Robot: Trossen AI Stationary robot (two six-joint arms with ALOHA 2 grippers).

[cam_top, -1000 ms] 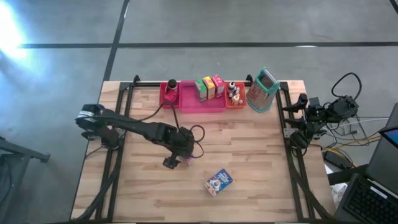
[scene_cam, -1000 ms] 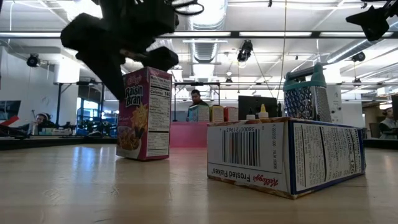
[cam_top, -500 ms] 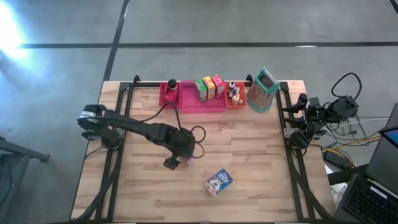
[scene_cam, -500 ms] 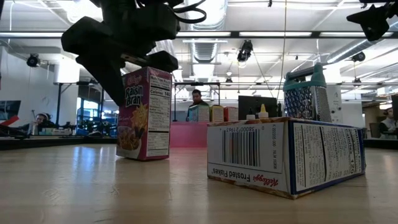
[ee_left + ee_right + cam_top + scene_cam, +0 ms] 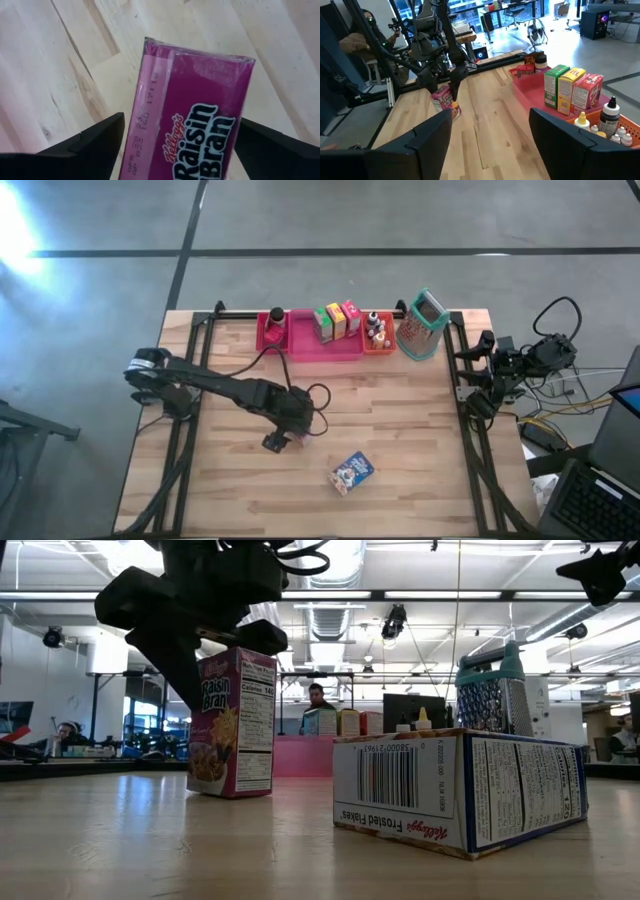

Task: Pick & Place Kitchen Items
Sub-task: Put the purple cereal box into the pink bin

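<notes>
A purple Raisin Bran box (image 5: 195,110) stands upright on its bottom end on the wooden table (image 5: 400,420), left of centre. My left gripper (image 5: 180,145) hangs over it, tilted steeply down and open, one finger on either side of the box's top; a strip of table shows between the box and one finger. In the low view the gripper (image 5: 225,645) sits at the box's (image 5: 232,725) top. A Frosted Flakes box (image 5: 351,472) lies flat near the front. My right gripper (image 5: 490,145) waits open at the table's right edge.
Along the far edge stand a red bin (image 5: 272,332), a pink tray (image 5: 340,345) with green, yellow and red boxes, an orange bin (image 5: 377,338) with small bottles, and a metal grater (image 5: 422,327). Bare wood lies between the trays and the two boxes. People sit beyond the table.
</notes>
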